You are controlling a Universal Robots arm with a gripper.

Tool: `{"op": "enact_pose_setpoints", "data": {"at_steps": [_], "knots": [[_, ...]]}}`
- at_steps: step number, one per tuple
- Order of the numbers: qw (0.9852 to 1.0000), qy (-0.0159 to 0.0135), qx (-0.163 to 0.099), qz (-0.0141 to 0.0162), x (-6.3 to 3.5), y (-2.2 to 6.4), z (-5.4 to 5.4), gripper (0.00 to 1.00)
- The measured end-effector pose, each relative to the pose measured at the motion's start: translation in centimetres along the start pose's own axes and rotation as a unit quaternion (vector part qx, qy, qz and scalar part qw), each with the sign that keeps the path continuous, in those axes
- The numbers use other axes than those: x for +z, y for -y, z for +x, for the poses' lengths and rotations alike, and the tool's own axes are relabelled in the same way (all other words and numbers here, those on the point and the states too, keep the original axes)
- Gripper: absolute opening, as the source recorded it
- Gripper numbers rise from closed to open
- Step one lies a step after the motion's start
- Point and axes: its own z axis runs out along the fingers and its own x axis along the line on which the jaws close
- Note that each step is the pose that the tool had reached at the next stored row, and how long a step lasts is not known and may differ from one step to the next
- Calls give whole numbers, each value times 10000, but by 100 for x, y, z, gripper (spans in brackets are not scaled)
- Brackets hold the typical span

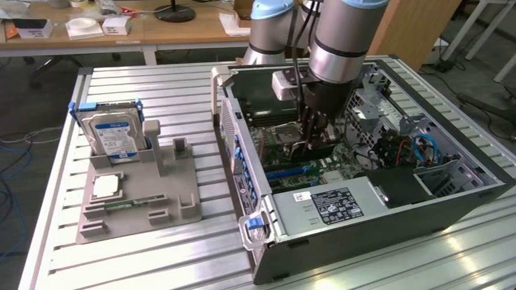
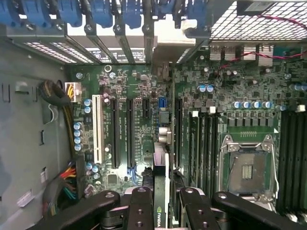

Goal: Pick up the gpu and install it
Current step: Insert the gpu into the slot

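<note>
In the exterior view, an open black and grey computer tower case (image 1: pixel 363 199) is seen lying on its side on a ribbed aluminium surface (image 1: pixel 161 260). A flat grey plastic fixture (image 1: pixel 173 193) is set at nine o'clock of the case. A boxy hard drive with a blue-and-white label (image 1: pixel 113 136) is stood upright at the fixture's eleven o'clock corner. The arm is lowered into the case, and its pincer (image 1: pixel 309 145) is placed low over the green motherboard (image 1: pixel 266 115), at twelve o'clock of a grey metal box with a black label (image 1: pixel 330 202).

In the wrist view, the pincer (image 2: pixel 163 194) is seen closed on the gpu (image 2: pixel 159 203), a thin green circuit card viewed edge-on. The card is clamped between the two black fingers (image 2: pixel 141 211) with no gap visible at either side. The gpu is held inside the case above the motherboard (image 2: pixel 139 124), and it runs parallel to the long black expansion slots (image 2: pixel 115 129). A square silver processor socket (image 2: pixel 247 167) is seen well apart from the card, beyond a row of black memory slots (image 2: pixel 201 143). Whether the card's edge touches a slot cannot be told.
</note>
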Motion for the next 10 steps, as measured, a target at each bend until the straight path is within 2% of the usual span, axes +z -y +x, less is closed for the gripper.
{"op": "enact_pose_setpoints", "data": {"at_steps": [5,10], "knots": [[10000,-35,-1,-7,61,-34,2,26],[10000,-54,-1,-9,109,-92,5,26]]}}
